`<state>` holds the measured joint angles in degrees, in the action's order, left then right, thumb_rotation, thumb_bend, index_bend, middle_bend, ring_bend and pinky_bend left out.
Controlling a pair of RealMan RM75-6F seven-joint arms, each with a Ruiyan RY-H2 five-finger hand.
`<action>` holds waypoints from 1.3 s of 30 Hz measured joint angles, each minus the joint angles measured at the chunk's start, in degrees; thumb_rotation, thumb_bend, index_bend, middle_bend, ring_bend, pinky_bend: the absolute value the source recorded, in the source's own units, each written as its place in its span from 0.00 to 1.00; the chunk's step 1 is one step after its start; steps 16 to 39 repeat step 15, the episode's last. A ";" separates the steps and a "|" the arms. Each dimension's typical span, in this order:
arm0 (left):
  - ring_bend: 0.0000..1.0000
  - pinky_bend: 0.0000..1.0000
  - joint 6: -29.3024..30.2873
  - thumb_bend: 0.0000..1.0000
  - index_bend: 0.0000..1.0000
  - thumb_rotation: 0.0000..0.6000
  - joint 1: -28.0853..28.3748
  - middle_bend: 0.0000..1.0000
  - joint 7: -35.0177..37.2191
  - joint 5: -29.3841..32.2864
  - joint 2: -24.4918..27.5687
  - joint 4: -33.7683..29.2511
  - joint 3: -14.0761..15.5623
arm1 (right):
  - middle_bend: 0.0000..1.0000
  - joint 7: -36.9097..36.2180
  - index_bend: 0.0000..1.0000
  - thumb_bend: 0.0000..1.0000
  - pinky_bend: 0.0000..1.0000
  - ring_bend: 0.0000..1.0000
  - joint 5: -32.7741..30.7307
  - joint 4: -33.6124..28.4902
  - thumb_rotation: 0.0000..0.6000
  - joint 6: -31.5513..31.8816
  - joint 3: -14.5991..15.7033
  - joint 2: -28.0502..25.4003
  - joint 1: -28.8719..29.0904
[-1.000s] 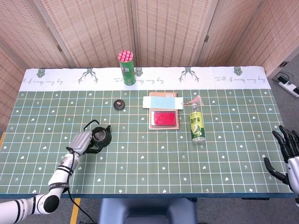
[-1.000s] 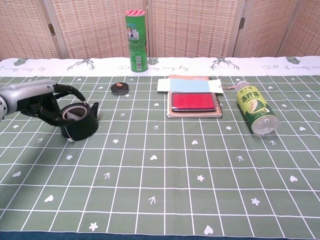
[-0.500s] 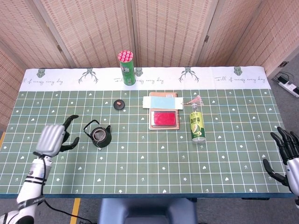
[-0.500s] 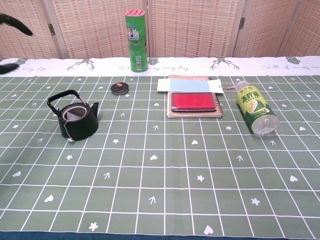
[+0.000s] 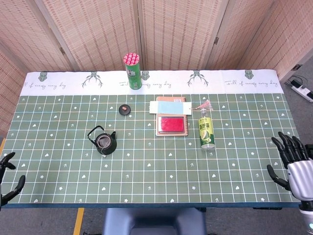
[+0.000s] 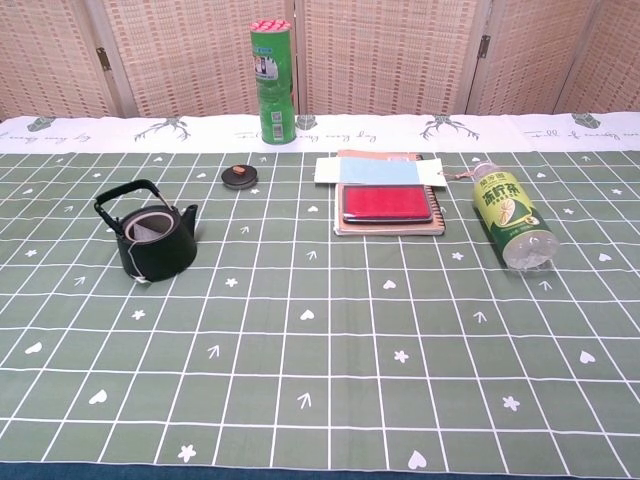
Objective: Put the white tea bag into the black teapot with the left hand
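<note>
**A:** Where does the tea bag sit, and where are the hands?

**B:** The white tea bag (image 6: 147, 231) looks to be inside the open mouth of the black teapot (image 6: 153, 238), with its string trailing down the near side of the pot to a small tag on the tablecloth (image 6: 320, 380). The left hand (image 5: 9, 178) is at the near left edge of the table, well apart from the pot, fingers apart and holding nothing. The right hand (image 5: 292, 164) is at the near right edge, fingers spread and empty too.

**A:** So what could still go wrong?

**B:** I judge the placing done. The main risk is that loose string: if a finger or the arm sweeps past the pot, it could catch the string and drag the bag back out, or tip the pot by its raised handle.

**A:** Anything else nearby?

**B:** The small black lid (image 6: 239, 177) lies just beyond the pot to the right. Further right, a red case (image 6: 388, 203) and a pale blue card (image 6: 378, 171) lie on a notebook, and a green bottle (image 6: 511, 221) lies on its side right of those. A green canister (image 6: 272, 72) stands upright at the far edge. None of these lies between the left hand and the pot, so nothing blocks it.
</note>
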<state>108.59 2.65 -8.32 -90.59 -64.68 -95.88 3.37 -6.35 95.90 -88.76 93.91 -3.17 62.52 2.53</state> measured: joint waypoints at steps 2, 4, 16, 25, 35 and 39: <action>0.15 0.23 -1.52 0.21 0.14 0.90 -0.18 0.20 -0.68 1.19 0.08 -0.58 0.74 | 0.00 1.24 0.00 0.42 0.00 0.00 -0.11 -0.42 1.00 -0.91 0.16 0.23 0.41; 0.07 0.15 -4.10 0.17 0.13 0.90 -0.28 0.12 -1.30 1.23 0.28 -1.39 1.36 | 0.00 1.92 0.00 0.42 0.00 0.00 -0.11 -0.77 1.00 -1.18 0.38 0.41 0.55; 0.00 0.06 -10.63 0.11 0.11 0.90 -0.83 0.00 -3.70 2.35 0.72 -3.19 0.68 | 0.00 2.59 0.00 0.42 0.00 0.00 -0.13 -0.95 1.00 -1.63 0.74 0.62 0.75; 0.00 0.06 -10.63 0.11 0.11 0.90 -0.83 0.00 -3.70 2.35 0.72 -3.19 0.68 | 0.00 2.59 0.00 0.42 0.00 0.00 -0.13 -0.95 1.00 -1.63 0.74 0.62 0.75; 0.00 0.06 -10.63 0.11 0.11 0.90 -0.83 0.00 -3.70 2.35 0.72 -3.19 0.68 | 0.00 2.59 0.00 0.42 0.00 0.00 -0.13 -0.95 1.00 -1.63 0.74 0.62 0.75; 0.00 0.06 -10.63 0.11 0.11 0.90 -0.83 0.00 -3.70 2.35 0.72 -3.19 0.68 | 0.00 2.59 0.00 0.42 0.00 0.00 -0.13 -0.95 1.00 -1.63 0.74 0.62 0.75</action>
